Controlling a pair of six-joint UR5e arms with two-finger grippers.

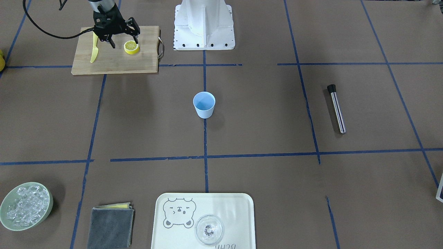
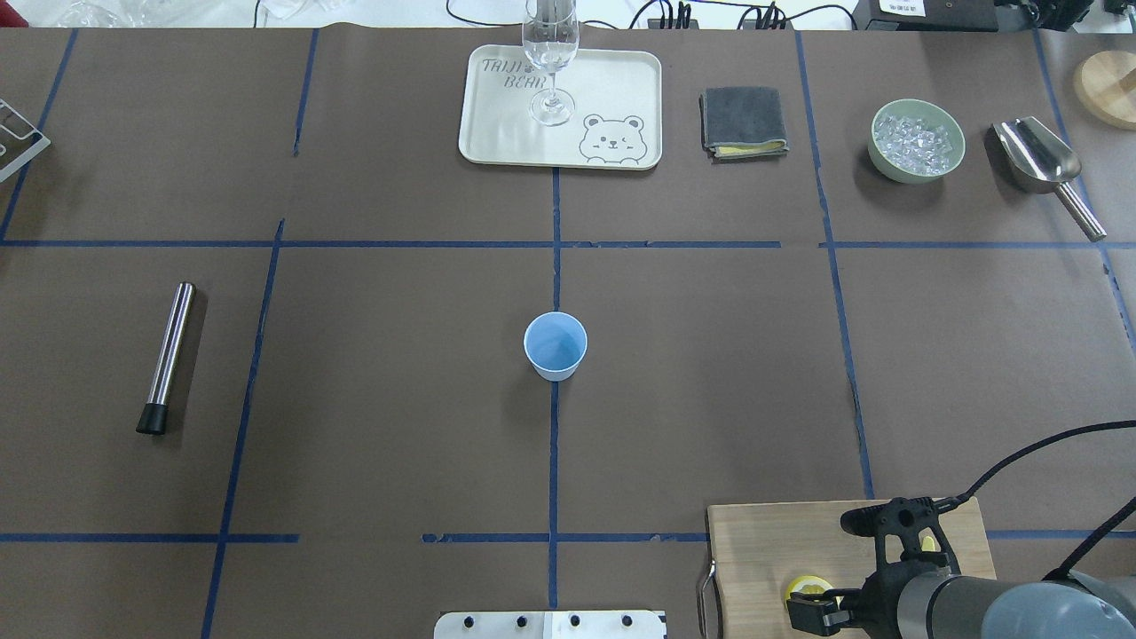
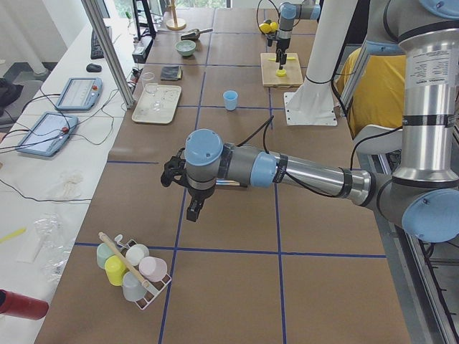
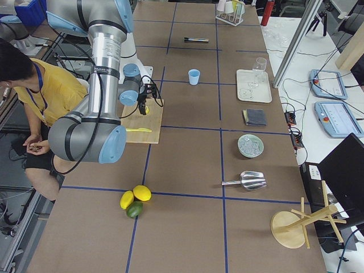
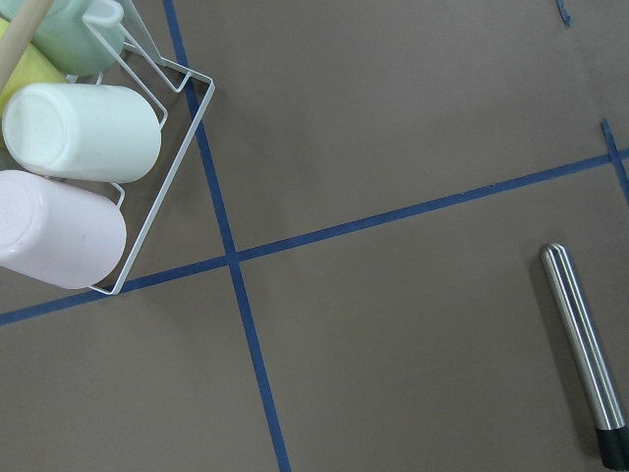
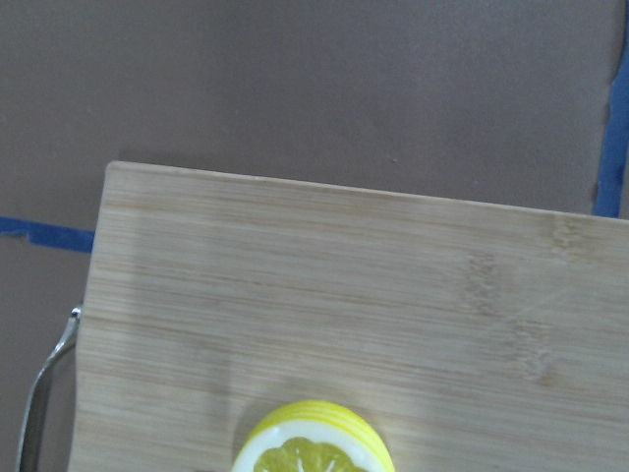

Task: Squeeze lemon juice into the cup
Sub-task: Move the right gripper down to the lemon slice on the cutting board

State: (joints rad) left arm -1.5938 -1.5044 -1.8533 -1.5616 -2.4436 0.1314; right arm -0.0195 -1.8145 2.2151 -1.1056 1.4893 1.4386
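Wooden rectangular cutting board [image 1: 114, 60] with a metal handle at one end lies on the brown paper-covered bench [image 1: 259, 121], on the robot's right side and close to its white base. On the board rests the small yellow half lemon [image 1: 132, 47], cut face up, showing pale segments inside a rind ring. A slim yellow plastic knife [image 1: 94, 52] lies on the same board, near the lemon but apart from it.

The black right hand [image 1: 124, 38] hangs over the board with its two fingers spread apart and holds nothing. One fingertip is just beside the lemon; whether it touches the rind, I cannot tell. In the right wrist view only the upper part of the lemon shows, at the lower edge.

The small light blue tapered plastic cup [image 1: 204, 104] stands upright in the middle of the bench, on a blue tape line, well apart from the board.

The left hand [image 3: 179, 188] hovers over the far left end of the bench, near a white wire rack of pastel cups [image 3: 136, 271]; its fingers are spread apart. A steel cylinder with a black end [image 1: 336, 109] lies on the bench's left side.
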